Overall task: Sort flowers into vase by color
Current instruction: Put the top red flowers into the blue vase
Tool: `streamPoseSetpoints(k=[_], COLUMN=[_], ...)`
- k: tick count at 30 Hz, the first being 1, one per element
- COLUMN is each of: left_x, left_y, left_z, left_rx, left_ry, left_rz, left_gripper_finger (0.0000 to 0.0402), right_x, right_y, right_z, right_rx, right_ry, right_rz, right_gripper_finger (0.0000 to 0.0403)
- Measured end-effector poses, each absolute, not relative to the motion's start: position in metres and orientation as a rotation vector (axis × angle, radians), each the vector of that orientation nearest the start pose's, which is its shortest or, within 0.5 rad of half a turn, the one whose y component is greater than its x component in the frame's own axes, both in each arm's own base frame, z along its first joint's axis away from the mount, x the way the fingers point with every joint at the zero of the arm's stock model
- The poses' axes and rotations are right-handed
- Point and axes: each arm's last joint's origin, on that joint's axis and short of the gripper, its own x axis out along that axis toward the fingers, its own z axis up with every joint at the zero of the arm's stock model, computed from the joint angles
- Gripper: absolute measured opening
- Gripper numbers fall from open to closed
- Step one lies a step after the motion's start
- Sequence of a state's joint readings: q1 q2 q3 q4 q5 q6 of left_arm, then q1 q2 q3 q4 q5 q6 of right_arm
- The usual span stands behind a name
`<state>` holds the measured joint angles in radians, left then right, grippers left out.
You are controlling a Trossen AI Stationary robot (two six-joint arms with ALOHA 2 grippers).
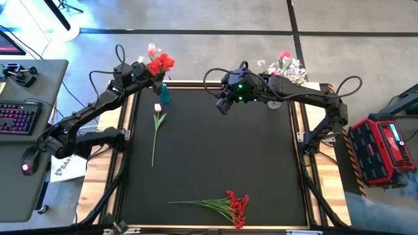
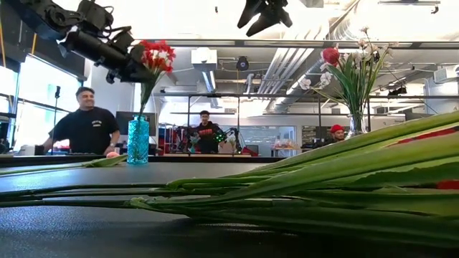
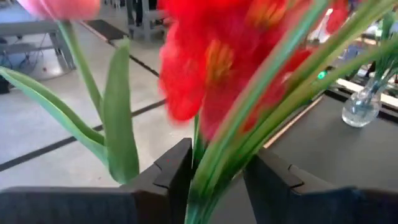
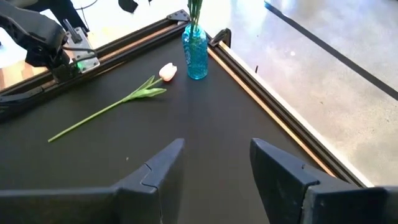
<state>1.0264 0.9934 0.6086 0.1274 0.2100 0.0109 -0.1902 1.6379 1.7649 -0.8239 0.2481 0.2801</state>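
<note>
A blue glass vase (image 1: 164, 95) stands at the table's far left corner. My left gripper (image 3: 217, 186) is above it, open around a bunch of red flowers (image 1: 160, 63) whose stems run down into the vase (image 2: 138, 140). A pink tulip bloom (image 3: 62, 7) shows beside the red ones. A single pink-white tulip (image 1: 157, 109) lies flat on the mat near the vase. Another red bunch (image 1: 235, 207) lies along the near edge. My right gripper (image 1: 224, 104) hangs open over the far middle of the mat, touching nothing. A clear vase (image 1: 274, 102) at the far right holds white, pink and red blooms. My left gripper has the red bunch's green stems (image 3: 208, 177) between its two parted fingers, just below the blooms (image 2: 156, 54). The fingers (image 2: 133, 72) come from the table's left, slanting down, and lie across the stems. The bunch stands nearly upright, its lower stems in the blue vase.
The black mat has a raised wooden frame (image 1: 297, 130) around it. Free mat lies between the lone tulip and the near red bunch. A keyboard (image 1: 16, 117) sits on a desk to the left, a red case (image 1: 382, 147) to the right. People (image 2: 87, 129) stand beyond the far edge.
</note>
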Motion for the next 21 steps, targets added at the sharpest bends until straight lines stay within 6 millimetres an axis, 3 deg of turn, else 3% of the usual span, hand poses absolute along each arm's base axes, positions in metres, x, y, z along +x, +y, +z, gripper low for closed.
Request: streamPoseSetpoints(k=[7, 21], left_x=[0.109, 0.093], left_y=[0.169, 0.144], left_z=[0.281, 0.296], left_rx=[-0.046, -0.204], left_ry=[0.181, 0.06], left_rz=[0.828, 0.885], left_gripper_finger=[0.014, 0.0141], right_x=[0.339, 0.339], right_y=[-0.072, -0.072], right_z=[0.395, 0.395], right_rx=[0.251, 0.268], right_ry=[0.648, 0.644], right_rz=[-0.497, -0.48], right_gripper_finger=[0.0169, 0.0169])
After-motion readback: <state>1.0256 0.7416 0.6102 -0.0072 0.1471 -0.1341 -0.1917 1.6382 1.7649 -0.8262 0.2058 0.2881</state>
